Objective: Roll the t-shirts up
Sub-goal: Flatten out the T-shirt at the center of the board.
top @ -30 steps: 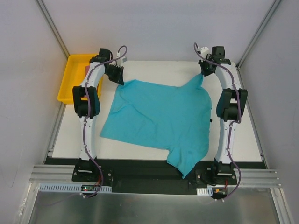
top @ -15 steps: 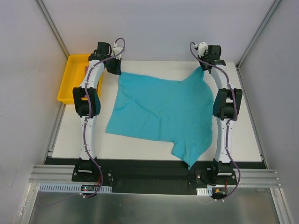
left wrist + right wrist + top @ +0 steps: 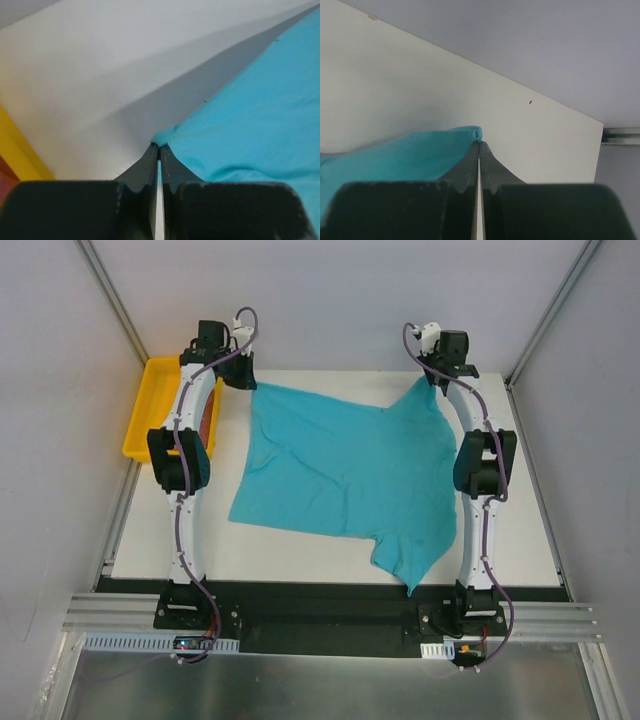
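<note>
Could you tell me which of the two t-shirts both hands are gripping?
The teal-blue t-shirt, spread across the table: the left hand and right hand are each shut on a far corner. The red-pink t-shirt, mostly hidden, sits in the yellow tray.

A yellow plastic tray [image 3: 145, 415] sits at ten o'clock, by the far-left corner of the white tabletop [image 3: 290, 555] and close to the grey side wall [image 3: 55, 440]. At six o'clock a black base plate [image 3: 320, 615] runs along the near edge, with aluminium rails [image 3: 100, 612] and a brushed metal sheet [image 3: 320, 685] nearer still.
</note>
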